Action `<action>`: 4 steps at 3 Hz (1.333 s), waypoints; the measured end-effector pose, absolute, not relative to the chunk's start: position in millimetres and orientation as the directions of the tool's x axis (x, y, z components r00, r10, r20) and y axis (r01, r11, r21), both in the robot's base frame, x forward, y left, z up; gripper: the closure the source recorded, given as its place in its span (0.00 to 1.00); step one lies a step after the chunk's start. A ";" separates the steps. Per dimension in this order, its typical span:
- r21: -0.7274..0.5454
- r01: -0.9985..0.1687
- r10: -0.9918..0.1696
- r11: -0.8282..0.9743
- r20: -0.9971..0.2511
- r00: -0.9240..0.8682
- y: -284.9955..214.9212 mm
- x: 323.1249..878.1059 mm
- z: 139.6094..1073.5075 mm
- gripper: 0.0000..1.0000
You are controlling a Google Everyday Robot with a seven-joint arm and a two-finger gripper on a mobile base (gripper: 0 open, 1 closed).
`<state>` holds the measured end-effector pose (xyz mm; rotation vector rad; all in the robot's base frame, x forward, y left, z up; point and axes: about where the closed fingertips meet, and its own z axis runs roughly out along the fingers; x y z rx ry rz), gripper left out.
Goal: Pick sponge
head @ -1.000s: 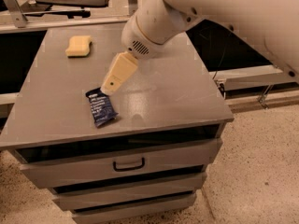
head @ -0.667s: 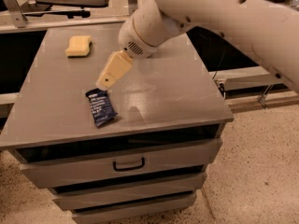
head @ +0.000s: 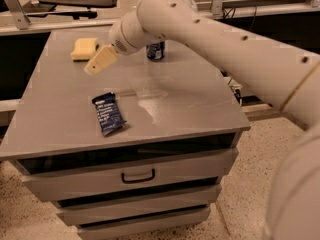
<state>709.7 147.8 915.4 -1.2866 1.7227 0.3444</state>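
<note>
Blue snack wrapper [head: 109, 113] and soda can [head: 155, 50] on grey cabinet [head: 200, 104].

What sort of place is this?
Probably a lab or workshop: a grey drawer cabinet, a speckled hard floor, workbenches behind. The gripper hovers over the cabinet top near the sponge.

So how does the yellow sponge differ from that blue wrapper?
The sponge is pale yellow and thick with rounded corners; the wrapper is dark blue and flat. The sponge sits near a back corner, right by the robot's tool; the wrapper lies nearer the front edge. Both rest on the grey cabinet top.
</note>
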 end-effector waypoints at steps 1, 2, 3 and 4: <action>-0.265 -0.846 -0.549 0.463 -0.835 -0.039 172.8 759.0 900.0 0.00; -0.229 -0.834 -0.502 0.502 -0.863 -0.065 192.9 796.9 884.5 0.00; -0.189 -0.829 -0.467 0.526 -0.879 -0.096 209.4 822.2 869.2 0.00; -0.148 -0.831 -0.442 0.536 -0.888 -0.128 223.2 832.9 856.4 0.00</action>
